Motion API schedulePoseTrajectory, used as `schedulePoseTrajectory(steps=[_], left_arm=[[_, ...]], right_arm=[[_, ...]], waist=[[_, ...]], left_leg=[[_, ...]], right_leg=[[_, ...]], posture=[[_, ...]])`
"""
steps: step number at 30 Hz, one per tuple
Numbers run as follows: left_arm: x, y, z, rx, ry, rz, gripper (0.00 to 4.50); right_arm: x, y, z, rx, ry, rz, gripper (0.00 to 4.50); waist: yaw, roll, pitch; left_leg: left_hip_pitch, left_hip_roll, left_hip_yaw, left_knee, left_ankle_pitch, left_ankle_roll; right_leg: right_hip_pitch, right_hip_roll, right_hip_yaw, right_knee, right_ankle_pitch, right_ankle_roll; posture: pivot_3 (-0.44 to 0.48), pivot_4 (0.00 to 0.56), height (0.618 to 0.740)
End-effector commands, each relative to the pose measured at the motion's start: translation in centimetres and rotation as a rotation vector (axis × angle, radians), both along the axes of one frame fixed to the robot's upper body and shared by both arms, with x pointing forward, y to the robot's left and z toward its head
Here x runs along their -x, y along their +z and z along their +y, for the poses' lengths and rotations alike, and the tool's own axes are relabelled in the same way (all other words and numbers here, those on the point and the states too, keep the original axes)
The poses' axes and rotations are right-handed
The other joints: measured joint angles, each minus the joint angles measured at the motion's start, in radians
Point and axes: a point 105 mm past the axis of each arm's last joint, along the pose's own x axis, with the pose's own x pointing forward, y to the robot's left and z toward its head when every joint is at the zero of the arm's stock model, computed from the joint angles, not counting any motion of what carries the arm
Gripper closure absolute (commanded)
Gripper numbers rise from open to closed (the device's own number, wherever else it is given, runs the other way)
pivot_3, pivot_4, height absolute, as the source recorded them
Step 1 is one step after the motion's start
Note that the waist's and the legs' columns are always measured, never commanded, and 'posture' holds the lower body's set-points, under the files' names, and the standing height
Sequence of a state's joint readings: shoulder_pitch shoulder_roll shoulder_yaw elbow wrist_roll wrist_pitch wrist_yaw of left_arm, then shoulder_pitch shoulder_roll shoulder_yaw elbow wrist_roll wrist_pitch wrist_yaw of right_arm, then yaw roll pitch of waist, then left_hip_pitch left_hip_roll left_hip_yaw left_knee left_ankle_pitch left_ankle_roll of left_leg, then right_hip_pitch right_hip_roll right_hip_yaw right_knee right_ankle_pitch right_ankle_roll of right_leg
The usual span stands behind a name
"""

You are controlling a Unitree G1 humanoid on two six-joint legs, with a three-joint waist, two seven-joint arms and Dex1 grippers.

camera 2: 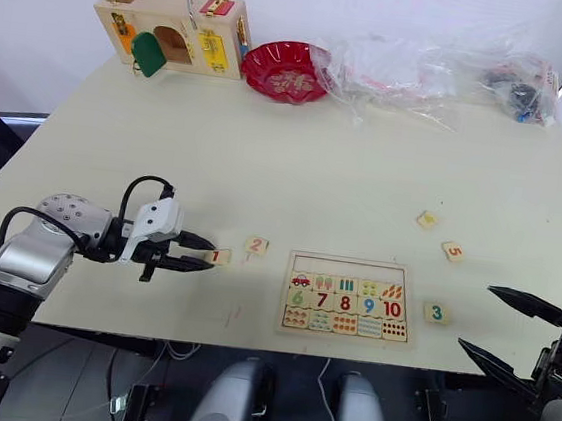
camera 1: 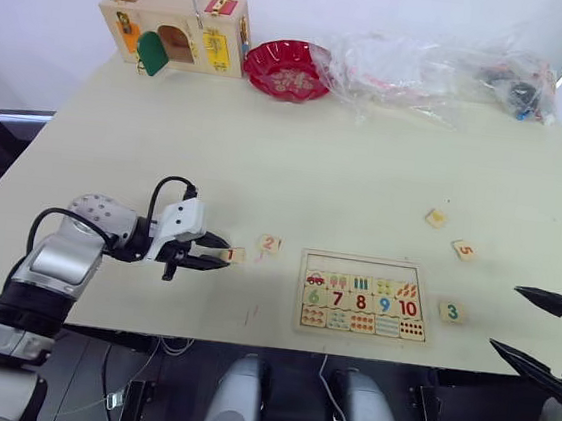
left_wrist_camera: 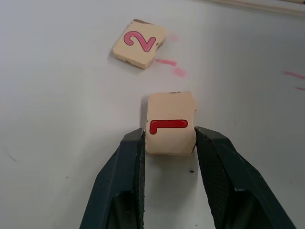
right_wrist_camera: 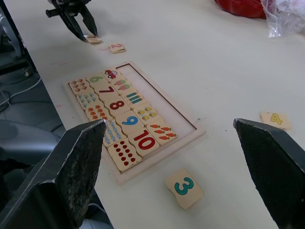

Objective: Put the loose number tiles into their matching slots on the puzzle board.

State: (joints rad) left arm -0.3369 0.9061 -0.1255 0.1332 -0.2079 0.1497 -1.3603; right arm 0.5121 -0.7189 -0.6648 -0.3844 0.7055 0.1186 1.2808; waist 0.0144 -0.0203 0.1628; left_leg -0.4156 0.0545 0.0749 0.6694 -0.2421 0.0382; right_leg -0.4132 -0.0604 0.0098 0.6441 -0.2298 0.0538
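The puzzle board [camera 1: 301, 291] lies near the table's front edge, and the slots [camera 1: 366, 267] along its top row are empty. My left gripper [camera 1: 218, 252] is low on the table left of the board, its fingers [left_wrist_camera: 136, 157] pressed against both sides of the loose number tile 1 [left_wrist_camera: 170, 123], which rests on the table. Tile 2 [camera 1: 270, 243] lies just beyond it. Tile 3 [camera 1: 452, 311] sits right of the board, with tile 5 [camera 1: 464, 250] and tile 4 [camera 1: 436, 218] farther back. My right gripper [camera 1: 535, 333] hangs wide open off the front right, apart from tile 3 [right_wrist_camera: 184, 187].
At the back of the table stand a wooden box with coloured doors [camera 1: 174, 30], a red bowl [camera 1: 289, 69] and crumpled clear plastic bags [camera 1: 436, 71]. The board and both grippers are close to the table's front edge [camera 1: 248, 336].
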Motion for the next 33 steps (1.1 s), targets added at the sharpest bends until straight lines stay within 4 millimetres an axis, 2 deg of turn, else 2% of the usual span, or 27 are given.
schedulePoseTrajectory(steps=[1, 33], left_arm=[[0.0, 0.2, 0.1, 0.003, 0.006, -0.014, 2.8], [1.2, -0.8, 0.5, -0.071, -0.079, 0.059, 2.8]], right_arm=[[0.0, 0.5, 0.3, 0.017, 0.016, -0.034, 0.0], [0.1, 0.3, 0.9, 0.013, 0.023, -0.03, 0.0]], waist=[[0.0, 0.0, 0.0], [-0.001, 0.0, -0.001]], left_leg=[[0.0, 0.0, 0.0, 0.0, 0.0, 0.0], [0.0, 0.0, 0.0, 0.0, 0.0, 0.0]], right_leg=[[0.0, 0.0, 0.0, 0.0, 0.0, 0.0], [0.0, 0.0, 0.0, 0.0, 0.0, 0.0]], posture=[[0.0, 0.15, 0.74], [0.0, 0.15, 0.74]])
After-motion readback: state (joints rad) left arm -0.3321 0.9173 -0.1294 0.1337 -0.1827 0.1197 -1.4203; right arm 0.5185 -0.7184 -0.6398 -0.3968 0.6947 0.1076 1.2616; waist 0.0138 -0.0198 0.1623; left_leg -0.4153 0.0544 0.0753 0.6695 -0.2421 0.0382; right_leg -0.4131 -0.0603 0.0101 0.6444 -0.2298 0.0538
